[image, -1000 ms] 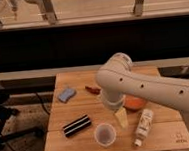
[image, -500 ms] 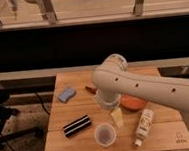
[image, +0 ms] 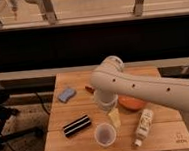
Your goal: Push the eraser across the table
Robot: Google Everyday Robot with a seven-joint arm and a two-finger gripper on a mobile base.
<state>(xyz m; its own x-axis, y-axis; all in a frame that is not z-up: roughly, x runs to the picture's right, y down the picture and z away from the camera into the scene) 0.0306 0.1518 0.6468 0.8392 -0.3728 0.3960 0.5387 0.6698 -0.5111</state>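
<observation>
The eraser (image: 76, 125), a black block with two white stripes, lies at an angle on the front left of the light wooden table (image: 60, 148). My white arm reaches in from the right and bends down over the table's middle. The gripper (image: 113, 117) hangs at its end, well above the planks. It is to the right of the eraser, a hand's width away and not touching it. Its pale fingers (image: 115, 119) point down, stand open and hold nothing.
A clear cup (image: 105, 135) stands at the front, below the gripper. A white bottle (image: 144, 125) lies to the right, and an orange dish (image: 132, 103) sits partly behind the arm. A light-blue sponge pad (image: 66, 94) and a small red item (image: 89, 89) lie further back.
The arm and gripper have drifted slightly to the left. The eraser and the other objects have not moved.
</observation>
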